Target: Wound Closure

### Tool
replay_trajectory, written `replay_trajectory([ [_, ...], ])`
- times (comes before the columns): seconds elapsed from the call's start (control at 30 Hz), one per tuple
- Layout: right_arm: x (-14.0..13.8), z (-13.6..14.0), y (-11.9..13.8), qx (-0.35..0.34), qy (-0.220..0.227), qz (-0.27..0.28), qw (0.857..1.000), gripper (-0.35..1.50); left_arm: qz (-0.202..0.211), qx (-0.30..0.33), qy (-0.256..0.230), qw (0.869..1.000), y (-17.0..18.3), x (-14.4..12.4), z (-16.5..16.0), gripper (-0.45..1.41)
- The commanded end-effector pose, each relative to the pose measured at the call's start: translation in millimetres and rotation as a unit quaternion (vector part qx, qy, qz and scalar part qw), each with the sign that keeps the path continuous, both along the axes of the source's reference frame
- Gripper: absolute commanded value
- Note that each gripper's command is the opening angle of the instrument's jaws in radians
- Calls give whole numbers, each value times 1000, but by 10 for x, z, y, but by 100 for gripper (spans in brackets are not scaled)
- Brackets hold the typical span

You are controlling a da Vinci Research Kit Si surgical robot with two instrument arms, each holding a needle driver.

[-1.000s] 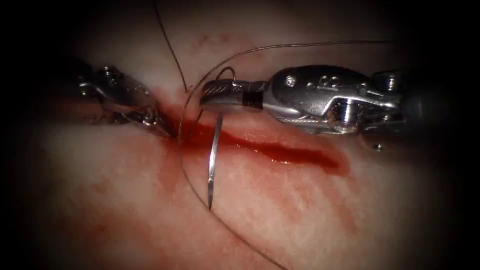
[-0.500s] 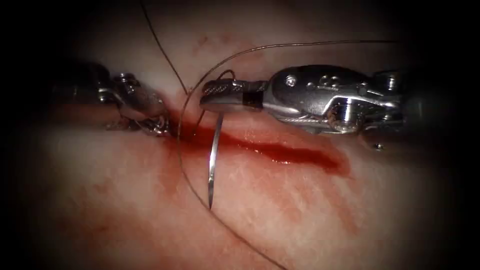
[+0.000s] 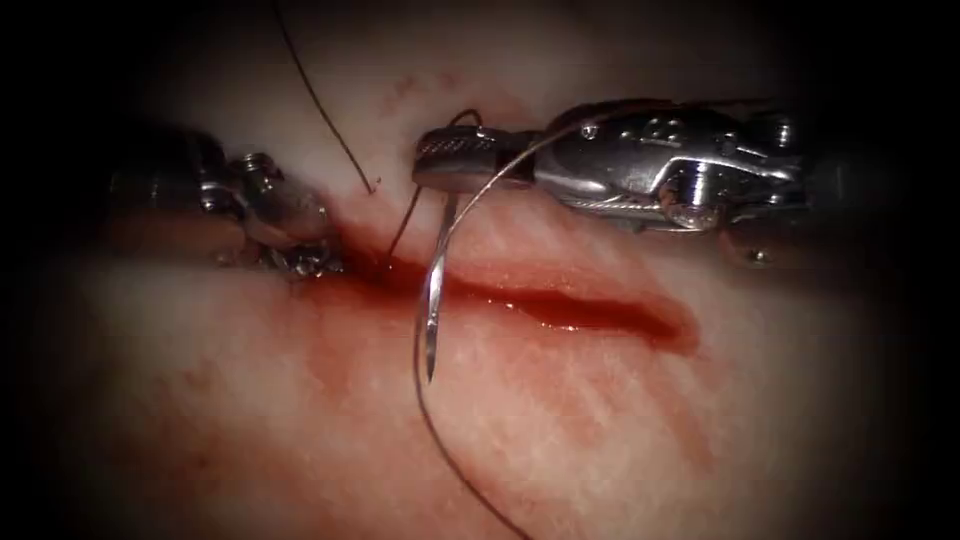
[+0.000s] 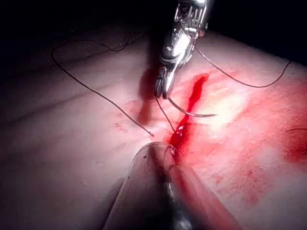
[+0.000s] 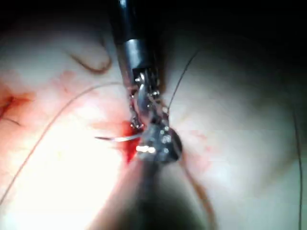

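Observation:
The cut (image 3: 580, 310) runs across the tissue (image 3: 600, 430), wet with red fluid. My right tool (image 3: 432, 165) comes in from the right, shut on the curved needle (image 3: 432, 300) near its tail. The needle hangs across the left part of the cut with its tip free above the tissue surface, not in the tissue. Thread (image 3: 440, 440) trails from the tail in a wide loop in front of the right tool. My left tool (image 3: 305, 260) sits at the cut's left end. The left wrist view shows the right tool (image 4: 165, 86) with the needle (image 4: 192, 112).
A second dark thread (image 3: 330, 110) lies on the tissue left of the right tool, its end near the cut's left end. Red fluid stains the tissue around the cut. In the right wrist view the needle (image 5: 115, 139) sticks out sideways from the right tool (image 5: 158, 143).
The right tool has lifted away from the cut with the needle, and the thread loop has swung across in front of it. The left tool has stayed at about the same place.

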State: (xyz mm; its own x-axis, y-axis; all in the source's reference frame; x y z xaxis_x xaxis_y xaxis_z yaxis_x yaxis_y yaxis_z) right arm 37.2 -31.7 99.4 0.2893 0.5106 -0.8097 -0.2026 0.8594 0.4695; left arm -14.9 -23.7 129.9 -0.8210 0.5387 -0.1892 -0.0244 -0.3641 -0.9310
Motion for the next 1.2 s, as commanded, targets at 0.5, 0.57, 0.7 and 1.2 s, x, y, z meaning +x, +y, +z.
replay_trajectory([
  [0.5,23,33,33,-5,-9,50,999,-35,-32,-13,-4,999,8,3,-24,71],
  [0.57,28,39,37,-3,-9,54,998,-35,-34,-16,-4,999,6,5,-26,69],
  [0.7,38,50,38,-2,-10,62,998,-35,-38,-20,-3,999,3,9,-27,69],
  [1.2,55,60,39,-6,-16,70,997,-35,-43,-20,-3,999,-1,12,-40,67],
])
